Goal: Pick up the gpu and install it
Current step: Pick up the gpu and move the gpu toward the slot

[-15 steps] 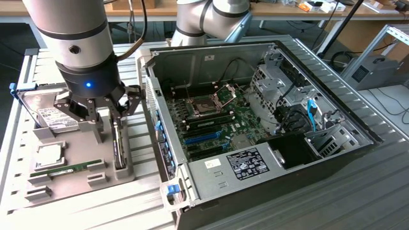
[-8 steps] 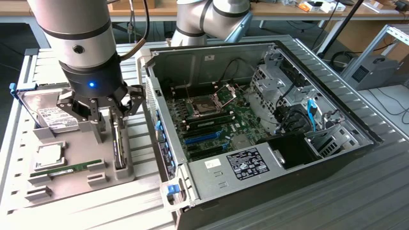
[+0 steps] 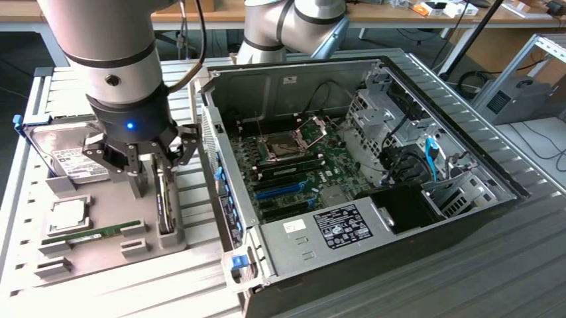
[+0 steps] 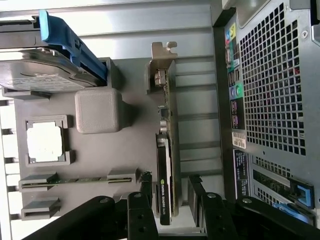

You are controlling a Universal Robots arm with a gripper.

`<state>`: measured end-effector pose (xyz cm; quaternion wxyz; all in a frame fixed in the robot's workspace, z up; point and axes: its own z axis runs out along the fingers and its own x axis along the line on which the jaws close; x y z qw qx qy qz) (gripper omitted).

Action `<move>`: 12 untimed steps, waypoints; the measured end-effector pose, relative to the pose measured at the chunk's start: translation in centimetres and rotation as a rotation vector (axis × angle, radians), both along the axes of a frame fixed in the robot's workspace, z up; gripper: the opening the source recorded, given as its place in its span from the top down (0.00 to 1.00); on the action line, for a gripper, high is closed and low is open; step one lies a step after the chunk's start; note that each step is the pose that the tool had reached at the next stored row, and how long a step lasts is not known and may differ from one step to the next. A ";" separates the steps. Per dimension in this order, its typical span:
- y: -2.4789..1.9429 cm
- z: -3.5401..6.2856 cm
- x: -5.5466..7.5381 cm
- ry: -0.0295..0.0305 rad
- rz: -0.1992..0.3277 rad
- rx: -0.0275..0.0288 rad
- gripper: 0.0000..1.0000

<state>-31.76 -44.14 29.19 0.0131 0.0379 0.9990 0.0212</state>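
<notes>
In the exterior view the tray [image 3: 106, 205] on that view's left held a hard drive [image 3: 66, 156], memory stick [image 3: 97, 233] and, on edge, the gpu [image 3: 166, 199], the vertical arm [image 3: 115, 53] poising its gripper [image 3: 158, 165] above it; in the wrist view the part-open, empty fingers [image 4: 196, 192] straddled the gpu's [image 4: 167, 165] end beside the case [image 4: 270, 75].
</notes>
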 end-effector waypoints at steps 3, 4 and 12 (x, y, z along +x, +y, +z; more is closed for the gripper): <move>0.00 -0.55 0.0 0.0000 0.000 -0.0011 0.58; 0.00 -0.79 0.0 0.0000 0.000 -0.0017 0.58; 0.00 -2.11 0.0 0.0000 0.000 -0.0042 0.58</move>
